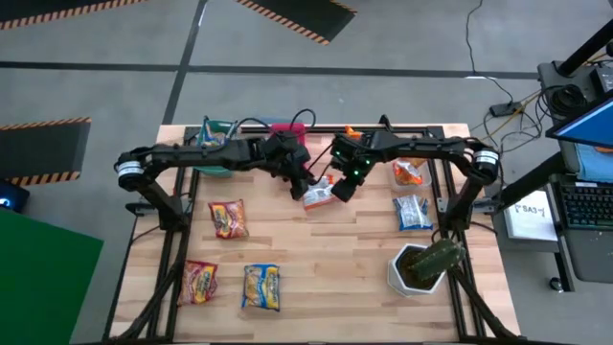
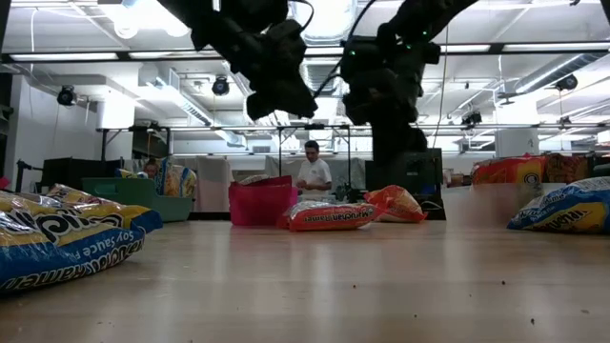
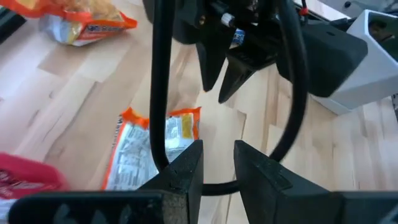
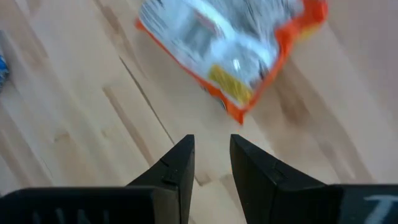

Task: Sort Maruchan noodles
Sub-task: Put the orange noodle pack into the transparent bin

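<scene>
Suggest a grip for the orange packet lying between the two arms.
The orange-edged flat plastic noodle packet lies flat, face down on the table. Come straight down and pinch across its short width near the middle; the crimped ends look too thin. The right tool is already just above it.

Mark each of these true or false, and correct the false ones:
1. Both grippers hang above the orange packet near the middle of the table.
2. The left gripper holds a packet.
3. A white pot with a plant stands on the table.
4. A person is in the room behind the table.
1. True: the left gripper and the right gripper hang over the orange packet.
2. False: its fingers hold nothing.
3. True: the white pot stands near the right front corner.
4. True: a person shows far behind.
</scene>
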Tool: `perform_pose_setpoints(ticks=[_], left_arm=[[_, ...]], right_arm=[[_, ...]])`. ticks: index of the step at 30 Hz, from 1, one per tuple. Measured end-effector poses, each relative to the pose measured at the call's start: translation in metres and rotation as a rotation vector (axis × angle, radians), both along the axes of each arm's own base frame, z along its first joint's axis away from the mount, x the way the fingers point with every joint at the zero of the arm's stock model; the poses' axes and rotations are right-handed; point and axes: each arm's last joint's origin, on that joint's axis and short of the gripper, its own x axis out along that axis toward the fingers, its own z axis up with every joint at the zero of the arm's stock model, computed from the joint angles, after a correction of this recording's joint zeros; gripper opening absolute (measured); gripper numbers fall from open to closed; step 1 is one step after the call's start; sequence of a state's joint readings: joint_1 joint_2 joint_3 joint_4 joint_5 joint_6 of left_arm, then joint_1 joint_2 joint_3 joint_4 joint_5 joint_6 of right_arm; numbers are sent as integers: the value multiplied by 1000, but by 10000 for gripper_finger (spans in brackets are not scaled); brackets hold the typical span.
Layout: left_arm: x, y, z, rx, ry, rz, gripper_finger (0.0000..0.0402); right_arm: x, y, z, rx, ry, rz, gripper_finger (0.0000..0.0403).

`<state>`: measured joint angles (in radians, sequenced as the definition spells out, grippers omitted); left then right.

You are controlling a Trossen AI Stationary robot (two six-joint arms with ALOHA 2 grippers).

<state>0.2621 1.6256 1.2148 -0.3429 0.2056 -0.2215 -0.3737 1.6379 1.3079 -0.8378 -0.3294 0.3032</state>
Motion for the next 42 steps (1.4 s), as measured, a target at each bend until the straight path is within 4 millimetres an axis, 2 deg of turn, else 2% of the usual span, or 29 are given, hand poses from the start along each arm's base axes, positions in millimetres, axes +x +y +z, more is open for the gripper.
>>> perform_pose_setpoints(ticks=[5, 8, 11, 13, 16, 20, 23, 26, 32, 37, 42], left_arm=[[-3, -5, -18, -31, 13, 8, 76], [-16, -13, -45, -99, 176, 3, 76], [-18, -17, -55, -89, 173, 0, 76], [-22, -17, -60, -77, 172, 12, 76], [-30, -18, -80, -89, 236, 22, 76], [-26, -17, -75, -76, 140, 27, 76], [-26, -16, -82, -49, 120, 52, 76], [-23, -14, -78, -16, 61, 68, 76], [-17, -9, -88, 63, 46, 95, 76], [-11, -7, -110, 40, 93, 108, 76], [-7, -6, -127, 1, 137, 136, 76]], right_arm=[[-16, 6, -13, 35, 56, -36, 91], [-25, 5, -13, 34, 36, -66, 91], [-32, 5, -20, 49, 39, -120, 91], [-32, 2, -26, 60, -6, -183, 91], [-31, -6, -25, 84, -143, -282, 91], [-32, -11, -41, 140, -182, -388, 99], [-32, -17, -48, 171, -229, -440, 121], [-32, -22, -60, 188, -224, -480, 154], [-23, -29, -77, 188, -240, -490, 220], [-18, -32, -90, 186, -231, -497, 261], [-17, -32, -98, 197, -211, -496, 285]])
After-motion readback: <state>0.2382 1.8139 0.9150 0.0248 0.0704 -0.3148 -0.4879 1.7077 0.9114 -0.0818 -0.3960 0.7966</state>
